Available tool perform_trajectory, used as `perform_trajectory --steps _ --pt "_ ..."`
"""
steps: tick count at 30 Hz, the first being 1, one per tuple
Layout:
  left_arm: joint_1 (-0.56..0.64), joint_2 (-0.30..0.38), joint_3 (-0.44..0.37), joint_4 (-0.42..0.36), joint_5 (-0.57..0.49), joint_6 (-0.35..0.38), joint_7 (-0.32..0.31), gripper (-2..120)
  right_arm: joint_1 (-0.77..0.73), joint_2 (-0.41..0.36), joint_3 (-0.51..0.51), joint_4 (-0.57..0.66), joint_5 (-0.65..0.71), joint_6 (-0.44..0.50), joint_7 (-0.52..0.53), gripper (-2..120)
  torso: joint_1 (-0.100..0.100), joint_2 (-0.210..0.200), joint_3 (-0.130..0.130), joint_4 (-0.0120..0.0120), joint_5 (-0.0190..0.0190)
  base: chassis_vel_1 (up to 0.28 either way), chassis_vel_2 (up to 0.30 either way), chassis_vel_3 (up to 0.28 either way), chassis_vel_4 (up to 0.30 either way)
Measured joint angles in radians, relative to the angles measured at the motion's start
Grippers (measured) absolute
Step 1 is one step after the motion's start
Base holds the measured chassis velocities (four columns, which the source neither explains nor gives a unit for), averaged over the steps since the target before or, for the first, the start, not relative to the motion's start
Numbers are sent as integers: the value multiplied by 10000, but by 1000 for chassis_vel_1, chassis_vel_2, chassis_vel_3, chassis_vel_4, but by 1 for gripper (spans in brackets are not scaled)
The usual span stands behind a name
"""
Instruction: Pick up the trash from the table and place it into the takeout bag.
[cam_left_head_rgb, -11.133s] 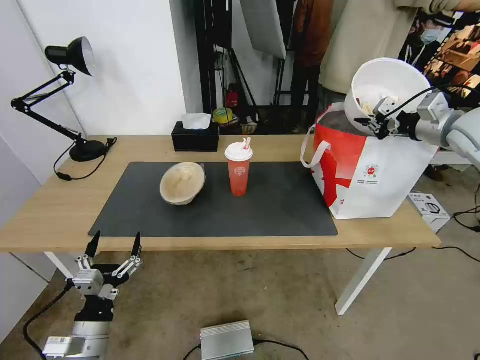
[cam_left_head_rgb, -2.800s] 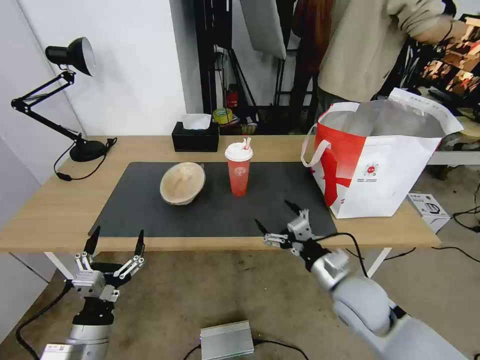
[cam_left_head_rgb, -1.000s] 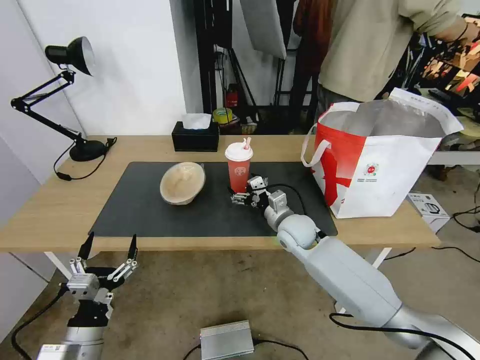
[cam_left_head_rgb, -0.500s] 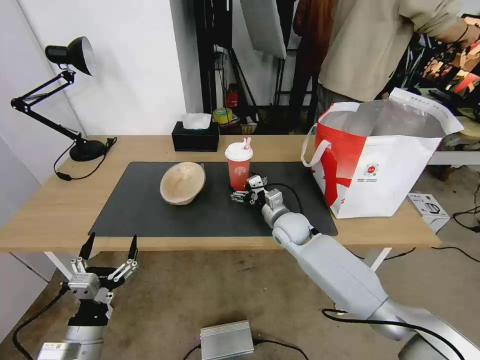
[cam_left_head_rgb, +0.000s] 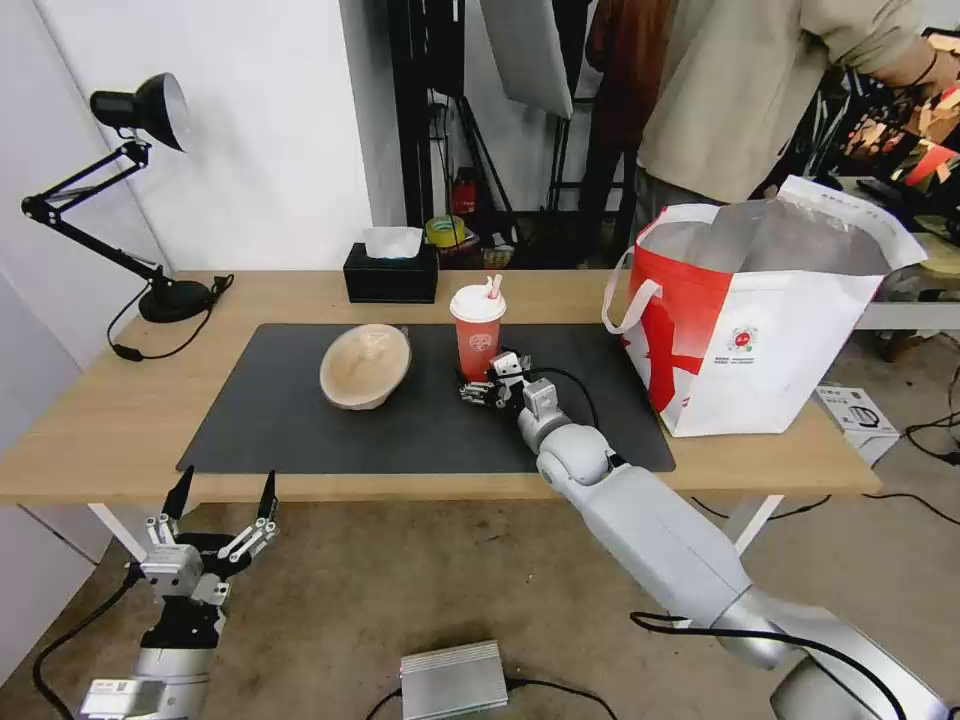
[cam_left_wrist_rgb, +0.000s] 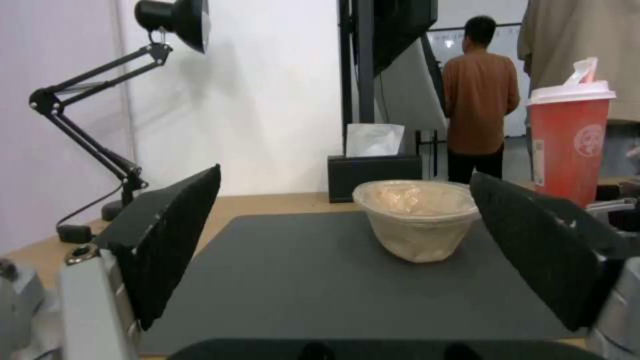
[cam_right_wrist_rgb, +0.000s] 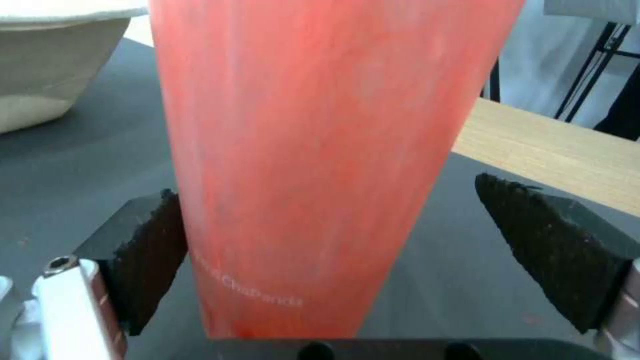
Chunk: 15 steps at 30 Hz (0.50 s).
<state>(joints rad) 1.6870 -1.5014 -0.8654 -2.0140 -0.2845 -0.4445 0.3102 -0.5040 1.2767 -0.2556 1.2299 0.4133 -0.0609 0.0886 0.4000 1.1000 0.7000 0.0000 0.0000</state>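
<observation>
The trash on the table (cam_left_head_rgb: 120, 420) is a red drink cup (cam_left_head_rgb: 477, 340) with a white lid and straw, and a tan paper bowl (cam_left_head_rgb: 365, 366), both standing on the dark grey mat (cam_left_head_rgb: 440, 425). My right gripper (cam_left_head_rgb: 486, 381) is open around the cup's base. In the right wrist view the cup (cam_right_wrist_rgb: 320, 150) sits between the fingers (cam_right_wrist_rgb: 147, 250), touching one pad and apart from the other. The takeout bag (cam_left_head_rgb: 760, 350) stands open at the table's right end. My left gripper (cam_left_head_rgb: 222, 497) is held open just in front of the table's front edge, above the height of the table top, facing the bowl (cam_left_wrist_rgb: 417, 222).
A black tissue box (cam_left_head_rgb: 390, 275) sits at the table's back. A black desk lamp (cam_left_head_rgb: 140, 110) stands at the back left. A person (cam_left_head_rgb: 740, 90) stands behind the bag. On the floor lie a silver box (cam_left_head_rgb: 455, 680) and a small carton (cam_left_head_rgb: 850, 410).
Over the last second my right gripper has slid a little further in toward the cup, so the cup's base now lies between its fingers. The left arm has stayed put.
</observation>
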Motion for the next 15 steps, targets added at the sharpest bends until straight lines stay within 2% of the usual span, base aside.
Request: perform_trajectory --steps 7,15 --pt "1 -83 15 29 -5 -11 8 100 -8 50 -24 -54 -76 26 -20 96 0 0 0 1 0 0 0 0 0" --pt "-19 -89 8 32 -5 -18 10 100 -86 -37 -43 46 -74 170 -123 68 -1 0 -1 1 0 0 0 0 0"
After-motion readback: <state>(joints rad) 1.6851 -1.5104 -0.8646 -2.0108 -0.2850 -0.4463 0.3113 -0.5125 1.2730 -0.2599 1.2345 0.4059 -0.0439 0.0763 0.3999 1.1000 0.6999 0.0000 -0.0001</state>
